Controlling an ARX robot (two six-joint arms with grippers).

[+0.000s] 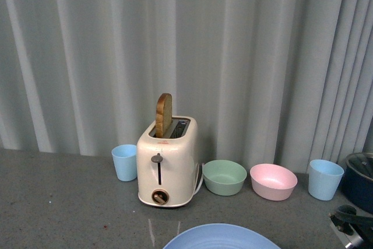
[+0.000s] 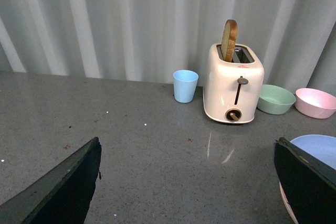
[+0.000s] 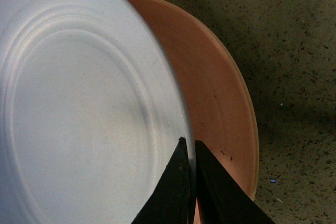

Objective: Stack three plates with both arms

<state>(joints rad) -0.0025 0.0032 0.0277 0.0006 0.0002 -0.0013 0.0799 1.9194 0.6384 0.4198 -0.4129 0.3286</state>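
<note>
My right gripper point(image 3: 189, 142) is shut on the rim of the light blue plate point(image 3: 79, 108) and holds it over the pink plate point(image 3: 220, 98), which lies on the grey counter. The light blue plate also shows at the bottom edge of the front view point(image 1: 218, 237) and at the right edge of the left wrist view point(image 2: 320, 148). A pale rim shows under it there, behind the finger. My left gripper point(image 2: 189, 182) is open and empty above bare counter, with its fingers point(image 2: 63, 187) wide apart. The cream-beige plate is out of view.
A cream toaster point(image 1: 167, 164) with a bread slice point(image 1: 164, 115) stands at the back by the curtain. Beside it stand a light blue cup point(image 1: 125, 162), a green bowl point(image 1: 224, 176), a pink bowl point(image 1: 273, 181) and a second blue cup point(image 1: 325, 179). A dark pot point(image 1: 360, 179) is at the right edge.
</note>
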